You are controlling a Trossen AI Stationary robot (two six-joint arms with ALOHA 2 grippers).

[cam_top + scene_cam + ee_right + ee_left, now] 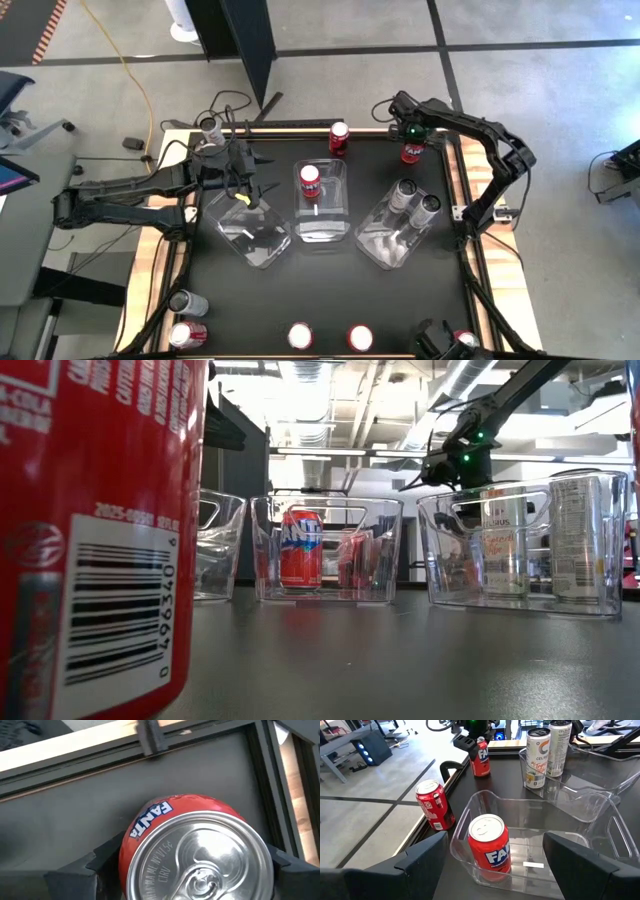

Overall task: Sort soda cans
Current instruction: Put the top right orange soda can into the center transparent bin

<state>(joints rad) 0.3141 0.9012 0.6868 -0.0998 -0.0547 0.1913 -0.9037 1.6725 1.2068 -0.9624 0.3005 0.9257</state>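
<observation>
My right gripper (411,140) is at the table's back right corner, shut on a red Fanta can (195,850) that stands on the mat (412,152). Its fingers press against both sides of the can. My left gripper (255,180) hovers open and holds nothing, over the left clear bin (250,235). It faces the middle bin (580,815), where another red Fanta can (489,845) stands upright. Two silver cans (416,200) stand in the right bin (385,245). A red can (339,136) stands at the back edge.
Several more cans stand along the front edge (300,337) and at the front left corner (187,318). One silver can (210,128) sits on the mat at the back left. A red can (100,530) fills the left of the low view.
</observation>
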